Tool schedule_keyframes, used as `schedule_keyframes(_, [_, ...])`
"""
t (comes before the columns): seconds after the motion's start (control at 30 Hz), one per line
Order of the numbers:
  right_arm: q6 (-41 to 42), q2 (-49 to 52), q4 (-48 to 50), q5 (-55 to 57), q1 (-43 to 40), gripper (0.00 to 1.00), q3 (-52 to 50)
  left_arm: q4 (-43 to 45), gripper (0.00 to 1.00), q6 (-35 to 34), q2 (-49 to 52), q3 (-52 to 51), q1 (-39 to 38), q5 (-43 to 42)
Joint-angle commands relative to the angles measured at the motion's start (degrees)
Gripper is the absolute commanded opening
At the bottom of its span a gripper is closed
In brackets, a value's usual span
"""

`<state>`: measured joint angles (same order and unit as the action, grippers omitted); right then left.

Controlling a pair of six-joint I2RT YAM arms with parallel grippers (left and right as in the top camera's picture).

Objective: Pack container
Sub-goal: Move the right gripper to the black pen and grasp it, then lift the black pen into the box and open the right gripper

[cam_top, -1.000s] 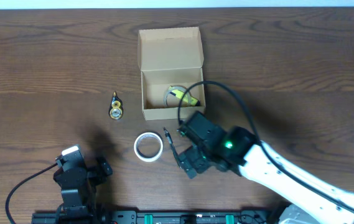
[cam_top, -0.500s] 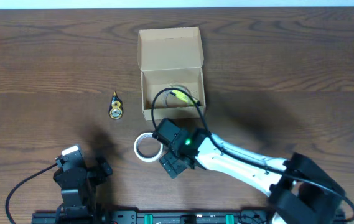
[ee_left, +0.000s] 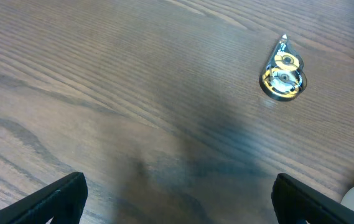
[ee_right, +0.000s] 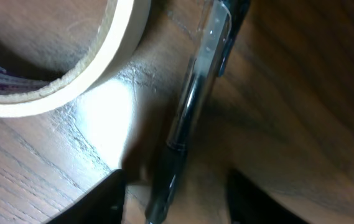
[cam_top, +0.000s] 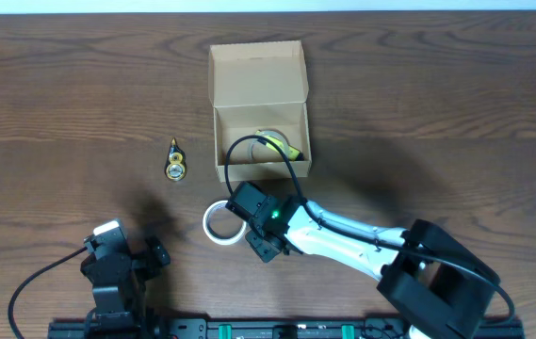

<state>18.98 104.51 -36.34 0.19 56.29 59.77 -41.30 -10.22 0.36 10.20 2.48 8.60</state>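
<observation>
Overhead: your container (cam_top: 237,127) sits open at the far middle of the surface (cam_top: 437,113), flap lid laid back, a yellow item (cam_top: 279,144) inside; the right gripper (cam_top: 249,226) hangs low beside the tape roll (cam_top: 217,223), near the container's front wall; the left gripper (cam_top: 117,264) sits at the near left edge.

Left wrist: the jaws stand wide apart and empty; a correction tape dispenser (ee_left: 282,70) lies ahead.

Right wrist: the jaws are parted, straddling a pen (ee_right: 192,106) just beside the roll.

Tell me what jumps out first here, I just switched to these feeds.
The right end effector sits low over a clear pen, fingers open either side, right beside the white tape roll. Behind them the open cardboard container holds a yellow item; a small teardrop-shaped dispenser lies to its left.
</observation>
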Motion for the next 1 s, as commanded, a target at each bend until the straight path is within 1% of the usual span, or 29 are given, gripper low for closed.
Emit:
schedule_keyframes(0.0, [0.3,0.6,0.7,0.5,0.5,0.39,-0.3,-0.4,0.95,0.8,-0.2,-0.7,0.1,0.6])
schedule_keyframes(0.03, [0.3,0.6,0.8,0.5,0.5,0.34,-0.3,-0.4,0.95,0.8,-0.2,-0.7,0.1,0.6])
schedule_keyframes(0.07, [0.3,0.6,0.9,0.5,0.5,0.25,-0.3,-0.4,0.96,0.8,-0.2,-0.7,0.1,0.6])
schedule_keyframes(0.13, [0.3,0.6,0.9,0.4,0.5,0.12,-0.3,-0.4,0.95,0.8,-0.2,-0.7,0.1,0.6])
schedule_keyframes(0.23, [0.3,0.6,0.7,0.4,0.5,0.01,-0.3,-0.4,0.96,0.8,-0.2,-0.7,0.1,0.6])
schedule_keyframes(0.33, [1.0,0.5,-0.4,0.5,0.5,0.01,-0.2,-0.4,0.95,0.8,-0.2,-0.7,0.1,0.6])
schedule_keyframes(0.53, [3.7,-2.7,-7.3,0.5,0.5,0.01,0.5,-0.4,0.95,0.8,-0.2,-0.7,0.1,0.6])
schedule_keyframes(0.6, [4.4,-6.3,-10.9,0.5,0.5,0.01,0.9,-0.4,0.95,0.8,-0.2,-0.7,0.1,0.6])
schedule_keyframes(0.73, [4.3,-13.3,-13.5,1.6,0.5,0.01,1.1,-0.4,0.95,0.8,-0.2,-0.7,0.1,0.6])
schedule_keyframes(0.83, [4.3,-21.4,-14.5,6.2,0.4,0.01,3.0,-0.4,0.95,0.8,-0.2,-0.7,0.1,0.6])
schedule_keyframes(0.9, [4.3,-24.0,-14.5,9.7,-0.1,0.01,5.2,-0.4,0.95,0.8,-0.2,-0.7,0.1,0.6])
schedule_keyframes(0.97, [2.5,-24.5,-14.5,10.8,-1.7,0.01,8.6,-0.4,0.96,0.8,-0.2,-0.7,0.1,0.6])
